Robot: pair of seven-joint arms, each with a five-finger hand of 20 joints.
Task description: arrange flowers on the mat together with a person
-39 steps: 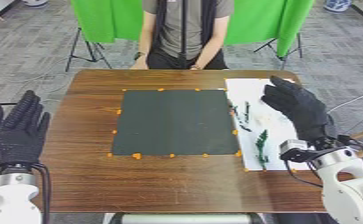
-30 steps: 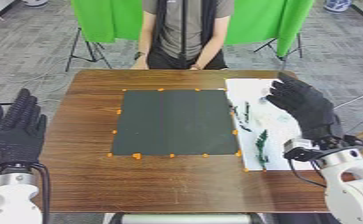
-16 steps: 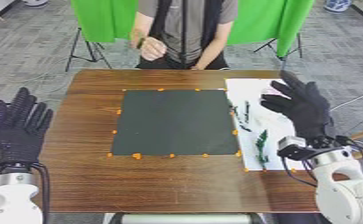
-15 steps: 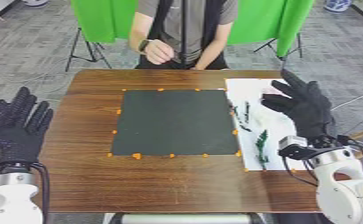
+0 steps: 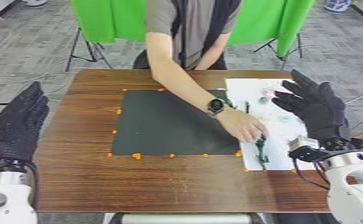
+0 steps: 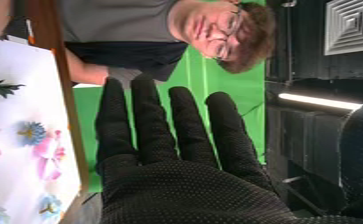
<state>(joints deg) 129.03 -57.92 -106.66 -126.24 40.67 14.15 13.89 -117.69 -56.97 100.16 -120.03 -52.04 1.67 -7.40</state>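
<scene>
We had the dark mat [image 5: 170, 125] beside the white sheet [image 5: 250, 90].
Left robot hand [image 5: 17, 127] and right robot hand [image 5: 318, 112] were open; a person's hand [image 5: 239, 124] was at the green sprig [image 5: 261, 151] on the sheet. We judged it light, bendy, fragile-leaved, best pinched softly mid-stem.

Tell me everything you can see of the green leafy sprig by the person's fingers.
The green leafy sprig is slender, with small leaves along its stem. It lies lengthwise on the white sheet, just right of the dark square mat, its near end close to the sheet's near edge. The person's hand comes down over its far end, fingertips at the leaves; whether they have pinched it, I cannot tell. Nor can I tell whether it is real or artificial.
</scene>
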